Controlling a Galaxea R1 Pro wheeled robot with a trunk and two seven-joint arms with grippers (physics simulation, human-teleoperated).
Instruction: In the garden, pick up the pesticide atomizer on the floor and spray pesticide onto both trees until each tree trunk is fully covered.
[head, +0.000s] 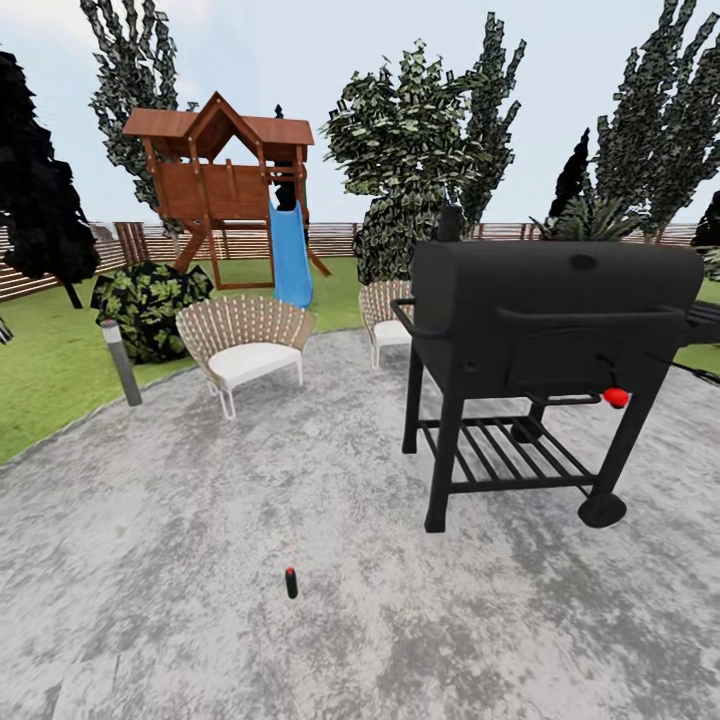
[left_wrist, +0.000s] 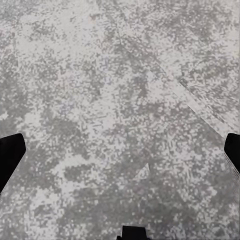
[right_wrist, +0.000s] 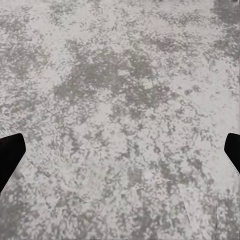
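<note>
Head view: atomizer upright on floor, near grill.

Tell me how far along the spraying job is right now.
Nothing looks done yet. The pesticide atomizer stands upright on the floor, unheld, left of the grill. Both wrist views show open fingers wide apart over bare paving. Left: reach the bottle, grasp it, then spray both tree trunks.

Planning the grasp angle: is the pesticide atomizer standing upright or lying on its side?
Upright. In the head view the pesticide atomizer stands on the stone floor, its red top above the dark body.
</note>
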